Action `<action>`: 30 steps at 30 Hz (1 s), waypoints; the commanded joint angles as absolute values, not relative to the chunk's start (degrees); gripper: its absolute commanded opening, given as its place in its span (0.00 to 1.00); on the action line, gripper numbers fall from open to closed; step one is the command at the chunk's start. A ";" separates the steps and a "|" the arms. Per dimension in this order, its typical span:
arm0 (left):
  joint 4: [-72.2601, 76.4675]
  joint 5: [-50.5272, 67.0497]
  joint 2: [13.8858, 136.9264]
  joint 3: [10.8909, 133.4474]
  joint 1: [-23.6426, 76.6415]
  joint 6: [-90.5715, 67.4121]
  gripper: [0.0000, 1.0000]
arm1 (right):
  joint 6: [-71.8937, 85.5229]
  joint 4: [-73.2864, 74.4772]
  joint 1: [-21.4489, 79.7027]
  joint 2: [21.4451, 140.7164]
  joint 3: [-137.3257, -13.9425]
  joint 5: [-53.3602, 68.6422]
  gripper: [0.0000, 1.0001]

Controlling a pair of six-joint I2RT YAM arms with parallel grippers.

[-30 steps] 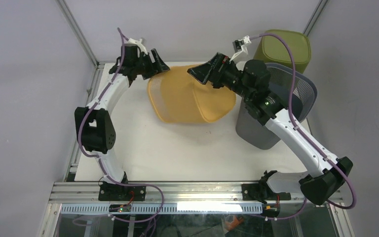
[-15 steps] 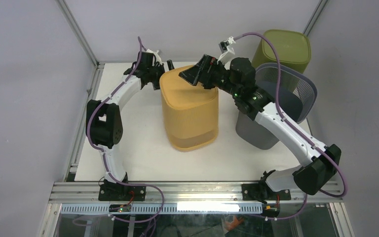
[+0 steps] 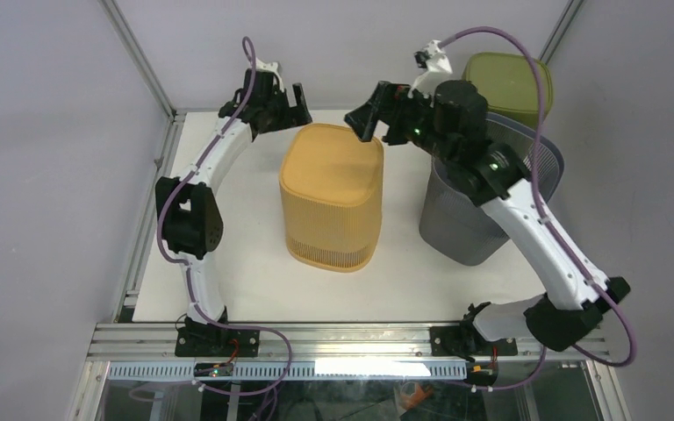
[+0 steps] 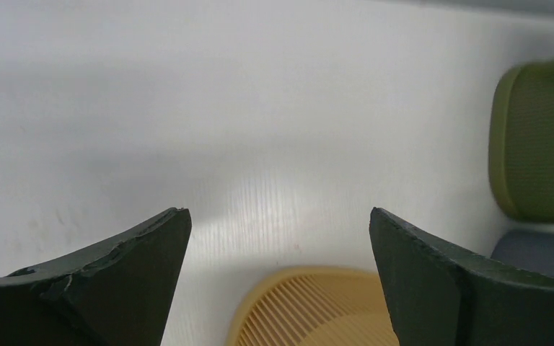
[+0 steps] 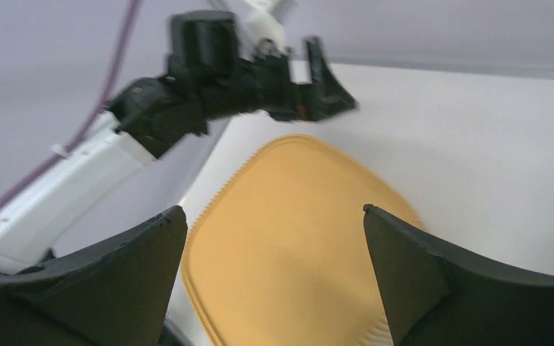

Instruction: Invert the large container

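The large yellow ribbed container (image 3: 332,193) stands upside down on the white table, its closed base facing up. It also shows in the left wrist view (image 4: 317,306) and in the right wrist view (image 5: 296,238). My left gripper (image 3: 288,103) is open and empty, just behind the container's back left corner and apart from it. My right gripper (image 3: 376,110) is open and empty, above the container's back right corner. In the left wrist view the left gripper (image 4: 280,216) frames table and a corner of the yellow container. In the right wrist view the right gripper (image 5: 274,216) frames the yellow base.
A grey mesh bin (image 3: 483,202) stands upright right of the yellow container, under my right arm. An olive green container (image 3: 509,83) sits upside down behind it at the back right; it also shows in the left wrist view (image 4: 537,140). The table's left edge rail (image 3: 154,210) is close to the left arm.
The yellow container went from lying tilted on its side to standing upside down. The left gripper opened wider; the right stayed open.
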State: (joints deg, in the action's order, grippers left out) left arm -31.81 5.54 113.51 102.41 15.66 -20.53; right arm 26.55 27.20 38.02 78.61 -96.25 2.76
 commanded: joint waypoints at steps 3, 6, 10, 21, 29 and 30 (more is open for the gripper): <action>-32.16 -2.84 111.98 117.99 12.30 -19.43 0.99 | 11.05 45.90 37.94 63.40 -95.88 -21.77 0.99; -32.17 -1.82 108.82 120.50 12.05 -19.25 0.99 | 11.83 54.08 37.92 58.71 -93.57 -29.83 0.99; -32.94 11.14 102.54 120.72 12.98 -17.84 0.99 | 17.29 65.33 37.96 56.89 -91.61 -34.89 0.99; -37.03 27.29 83.78 105.64 37.33 -7.92 0.99 | 11.07 70.39 33.74 62.22 -85.73 -20.63 0.98; -46.43 38.77 79.11 94.81 45.12 -1.55 0.96 | 6.13 69.35 27.89 65.83 -85.72 -20.02 0.52; -47.58 40.65 78.63 93.36 45.14 -1.35 0.96 | 5.62 69.09 27.19 66.02 -86.50 -18.95 0.45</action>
